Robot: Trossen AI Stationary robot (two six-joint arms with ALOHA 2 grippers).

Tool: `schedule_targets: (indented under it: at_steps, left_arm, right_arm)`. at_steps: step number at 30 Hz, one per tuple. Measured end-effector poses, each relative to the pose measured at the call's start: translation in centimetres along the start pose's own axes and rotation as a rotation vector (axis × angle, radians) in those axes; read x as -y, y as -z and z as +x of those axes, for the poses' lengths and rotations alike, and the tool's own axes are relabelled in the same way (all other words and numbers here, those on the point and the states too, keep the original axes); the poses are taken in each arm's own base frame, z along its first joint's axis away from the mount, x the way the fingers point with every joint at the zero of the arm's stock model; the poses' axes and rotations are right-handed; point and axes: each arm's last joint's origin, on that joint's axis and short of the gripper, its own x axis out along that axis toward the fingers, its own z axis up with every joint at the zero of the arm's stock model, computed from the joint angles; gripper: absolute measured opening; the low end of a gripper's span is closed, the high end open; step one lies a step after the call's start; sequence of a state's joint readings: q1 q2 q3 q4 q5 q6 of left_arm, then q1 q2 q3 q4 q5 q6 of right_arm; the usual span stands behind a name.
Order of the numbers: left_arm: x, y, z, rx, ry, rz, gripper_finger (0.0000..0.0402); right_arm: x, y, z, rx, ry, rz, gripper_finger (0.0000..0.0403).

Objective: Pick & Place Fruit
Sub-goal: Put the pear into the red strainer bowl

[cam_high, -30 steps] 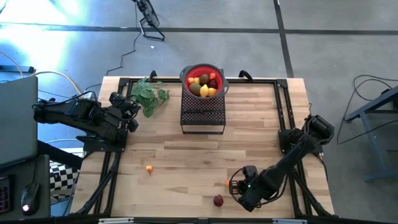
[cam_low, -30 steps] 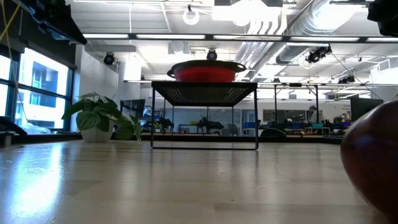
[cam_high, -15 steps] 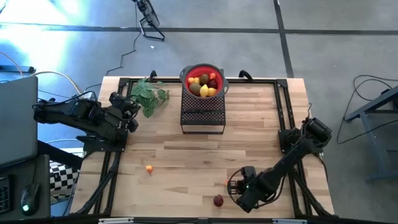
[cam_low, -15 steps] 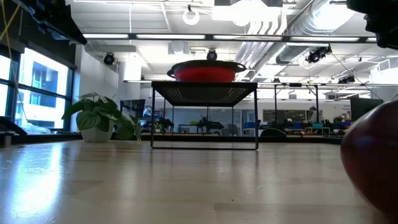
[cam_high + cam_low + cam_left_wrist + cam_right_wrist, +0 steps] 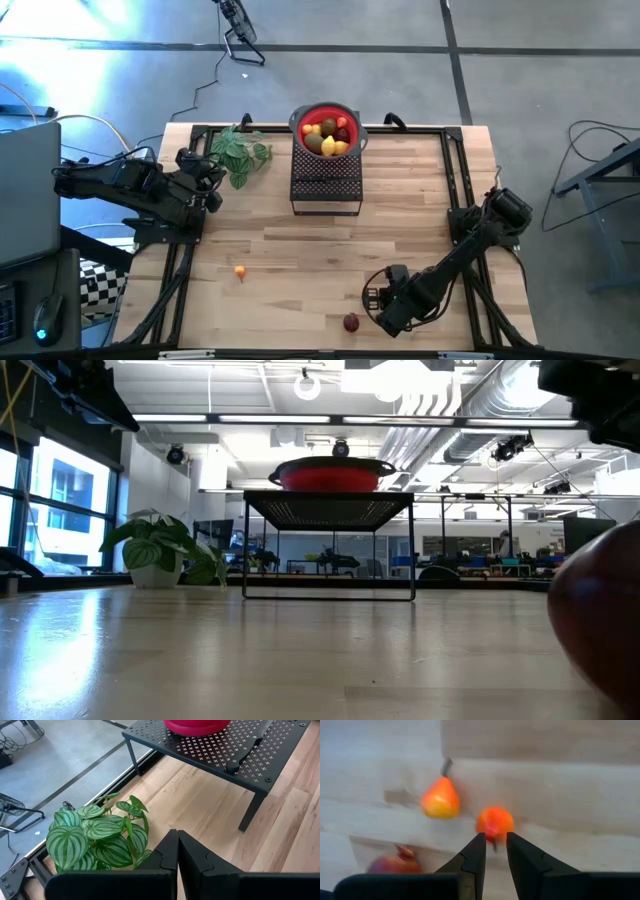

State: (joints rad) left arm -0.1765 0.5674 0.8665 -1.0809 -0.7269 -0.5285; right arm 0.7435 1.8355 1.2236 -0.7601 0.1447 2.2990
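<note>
A small round orange-red fruit lies on the wooden table just past the fingertips of my right gripper, which points down over it with a narrow gap and nothing between the fingers. Beside it lie an orange pear-shaped fruit and a dark red fruit. In the high view my right gripper stands near the front right and hides the round fruit. Another orange fruit lies at the front left. A red bowl of fruit stands on a black rack. My left gripper waits shut near the plant.
A potted green plant stands at the far left of the table, close to my left gripper. A black-handled knife lies on the perforated rack. The dark red fruit fills the low view's right edge. Bare wood stretches across the middle.
My right gripper has edged a little toward the table's left and down over the orange pear-shaped fruit, which showed beside it in the high view before and is now covered by it. The gap between its fingers has not changed.
</note>
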Motion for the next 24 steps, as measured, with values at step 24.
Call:
schedule_targets:
  at_steps: [24]
  left_arm:
    - [-0.03, -0.02, 0.00, 0.006, -0.010, 0.000, 0.0000]
  right_arm:
    - [-0.15, 0.00, -0.01, -0.017, -0.001, 0.011, 0.0070]
